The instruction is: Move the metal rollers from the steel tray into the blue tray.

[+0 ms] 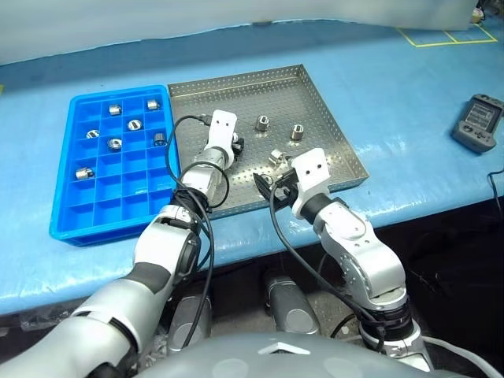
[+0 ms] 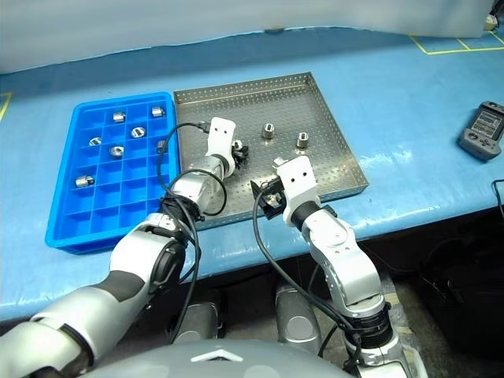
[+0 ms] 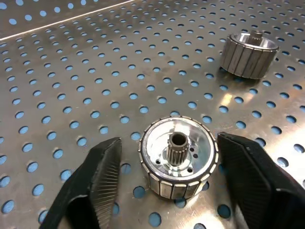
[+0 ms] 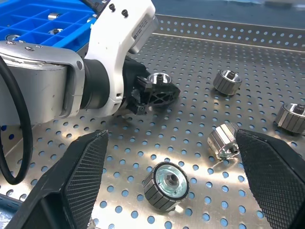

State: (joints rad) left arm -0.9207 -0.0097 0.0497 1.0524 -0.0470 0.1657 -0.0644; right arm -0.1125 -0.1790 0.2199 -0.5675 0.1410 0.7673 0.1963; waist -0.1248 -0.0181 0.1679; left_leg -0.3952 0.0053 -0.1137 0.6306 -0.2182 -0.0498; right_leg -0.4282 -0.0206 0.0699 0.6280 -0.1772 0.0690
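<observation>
A large square grey perforated steel tray (image 1: 315, 102) lay on the blue-covered table (image 1: 394, 87), with a bright blue plastic compartment tray (image 1: 67, 209) touching its left wall. A dark handheld device (image 1: 477, 120) sat well to the tray's right. Over the steel tray's floor, the left gripper (image 3: 167, 167) straddled one upright silver ribbed metal roller (image 3: 178, 160), fingers just beside it on either side with small gaps showing. The right gripper (image 4: 171, 157) hovered at the steel tray's near side, fingers wide apart, holding nothing. Other rollers (image 1: 261, 122) stood in the steel tray; seven (image 1: 115, 144) rested in the blue tray's compartments.
</observation>
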